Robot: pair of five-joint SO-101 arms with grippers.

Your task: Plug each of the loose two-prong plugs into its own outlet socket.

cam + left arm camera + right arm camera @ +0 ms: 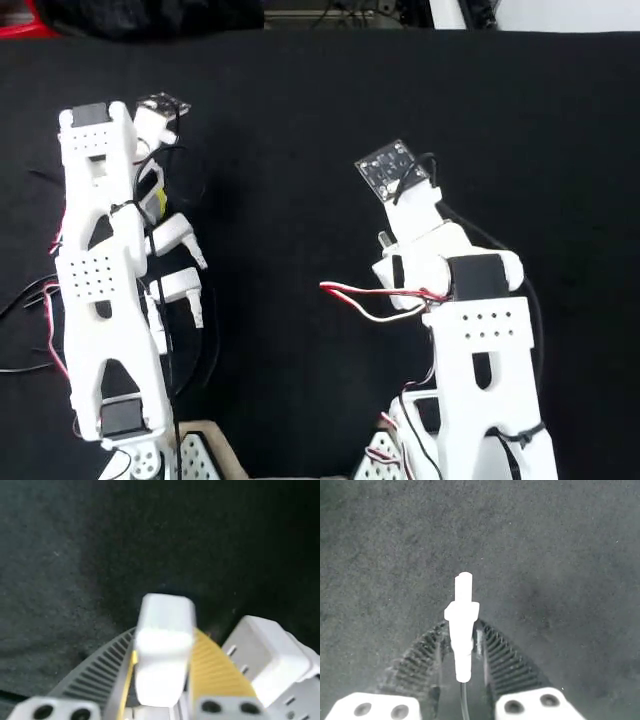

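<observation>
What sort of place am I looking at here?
Probably a robotics test bench: two white arms on a black cloth table, loose wires, and a plug gripped in the right tool.

Dim over the black counter (300, 110), but very bright on the white arms (100, 290), close to glare. In the left wrist view, darkest toward 2 o'clock, past the white block (164, 645). In the right wrist view, soft shadow at 4 o'clock from the white plug (462, 625).
</observation>
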